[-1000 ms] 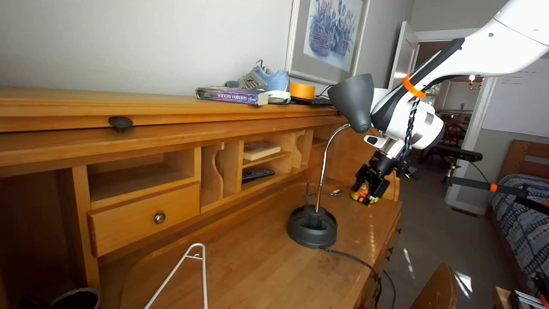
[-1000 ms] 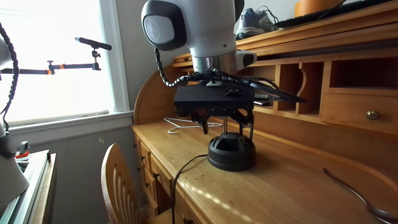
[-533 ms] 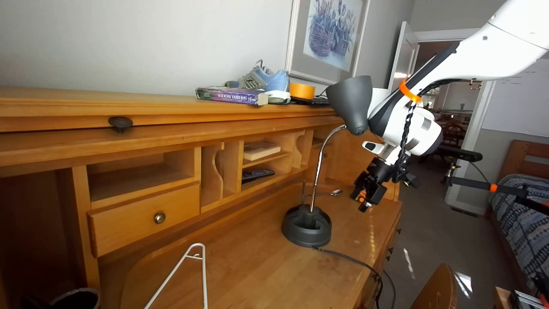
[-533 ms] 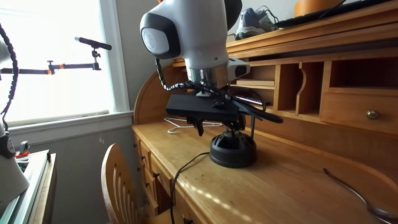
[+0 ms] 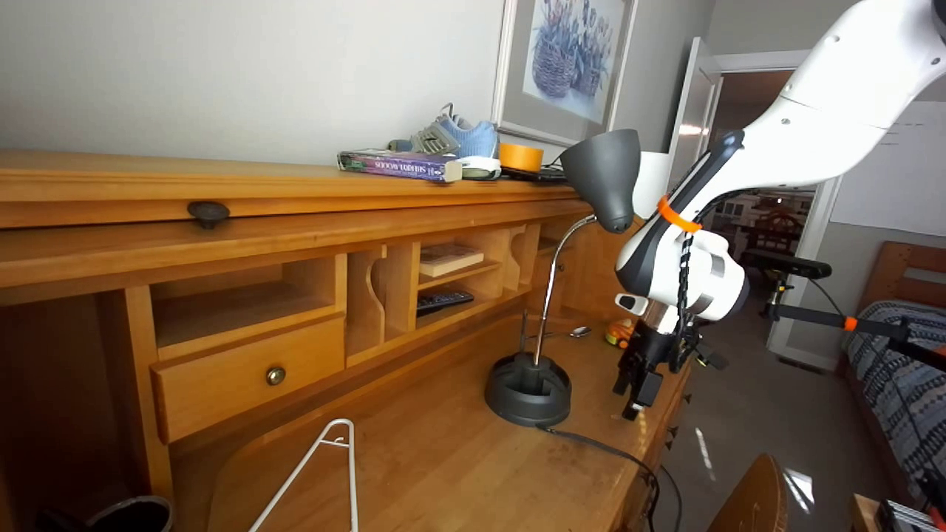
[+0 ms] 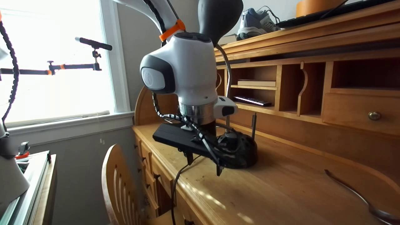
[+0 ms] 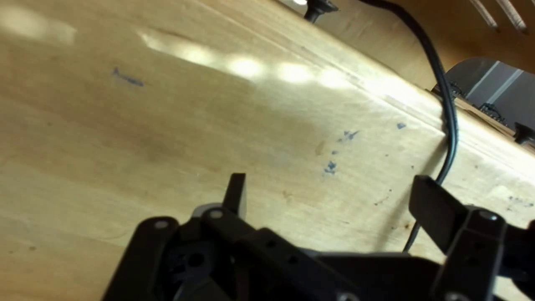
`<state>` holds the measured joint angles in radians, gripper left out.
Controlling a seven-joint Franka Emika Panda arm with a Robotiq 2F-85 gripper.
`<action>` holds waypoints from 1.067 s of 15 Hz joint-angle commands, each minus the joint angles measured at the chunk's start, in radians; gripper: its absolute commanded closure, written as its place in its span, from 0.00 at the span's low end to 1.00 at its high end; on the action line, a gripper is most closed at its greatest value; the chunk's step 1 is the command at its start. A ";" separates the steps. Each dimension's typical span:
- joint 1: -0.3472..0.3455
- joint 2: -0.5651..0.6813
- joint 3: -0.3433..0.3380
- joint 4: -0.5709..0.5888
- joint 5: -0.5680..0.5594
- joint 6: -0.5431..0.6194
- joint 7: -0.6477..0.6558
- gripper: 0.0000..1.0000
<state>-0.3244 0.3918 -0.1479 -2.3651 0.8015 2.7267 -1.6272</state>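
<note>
Moved since the earlier frames: the black two-finger gripper (image 7: 329,179), now lower and nearer the front edge of a honey-brown wooden desk (image 5: 443,465); and the dark grey gooseneck desk lamp with round compartmented base (image 5: 528,410), standing slightly off its place of a second ago.

Lamp: upright on the desktop, just beside the gripper. In an exterior view its conical shade (image 6: 220,18) is cut off at the top edge, and its base runs dark on dark into the gripper before it.

Black flexible cord (image 7: 450,119): hangs over the desk's front edge; in the wrist view it passes behind a finger, contact hard to judge.

Gripper: fingers wide apart, wood showing between them; the tips are clear of the desktop.

Small orange and yellow-green item (image 5: 618,334): on the desktop, partly hidden by the gripper; kind unclear.

Silver metal spoon (image 6: 382,214): cut off at the corner of an exterior view.

Thin white hanger (image 5: 352,473): on the desktop, cut off at the bottom edge.

Black remote control (image 5: 443,300): in a pigeonhole, a pale book (image 5: 451,258) in the one above.

White jointed arm (image 6: 195,68): cut off at the top edge.

White-framed window (image 6: 53,93): washed out by glare.
</note>
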 commanded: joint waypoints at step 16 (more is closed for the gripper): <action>-0.085 0.088 0.110 0.148 0.242 0.028 -0.143 0.00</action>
<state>-0.4102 0.4545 -0.0470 -2.2074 1.0315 2.7343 -1.7442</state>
